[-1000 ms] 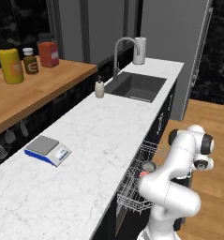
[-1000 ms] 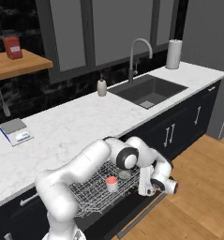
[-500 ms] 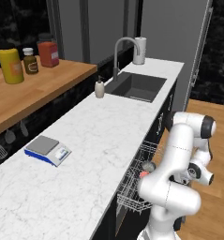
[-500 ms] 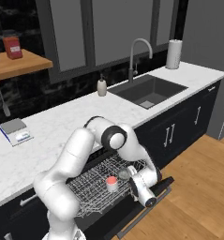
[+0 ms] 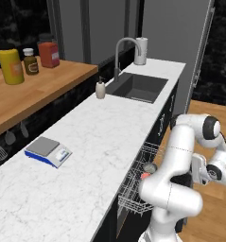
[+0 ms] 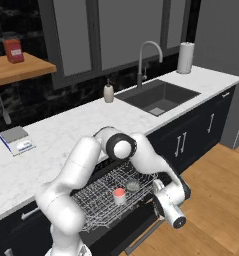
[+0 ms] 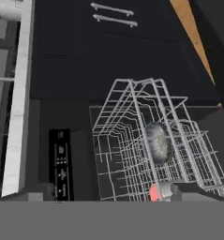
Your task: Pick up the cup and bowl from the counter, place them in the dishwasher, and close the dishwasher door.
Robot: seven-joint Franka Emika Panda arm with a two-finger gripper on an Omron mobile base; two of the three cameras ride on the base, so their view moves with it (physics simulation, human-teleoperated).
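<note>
Silvery-white wire forms the pulled-out rack of the dishwasher, and both task items sit inside it: the cup, red with a pale rim, stands upright near the middle of the rack, and the bowl, grey and metallic, lies just beside it toward the sink side, the two close but apart. In the hand view the bowl appears tilted among the wires, with the cup a red patch at the lower edge of the rack. From the left base view the rack juts out from under the counter, with the bowl and the cup partly hidden behind the white arm. The dishwasher door hangs down and open below the rack, its handle showing as a pale bar near the floor. The gripper hangs low in front of the rack's outer corner, over the wooden floor; in the left base view the gripper sits to the right of the arm's body, and whether its jaws are open or closed I cannot tell. On the counter a blue and grey kitchen scale lies well away from the sink, and a small soap bottle stands beside the sink's near corner
</note>
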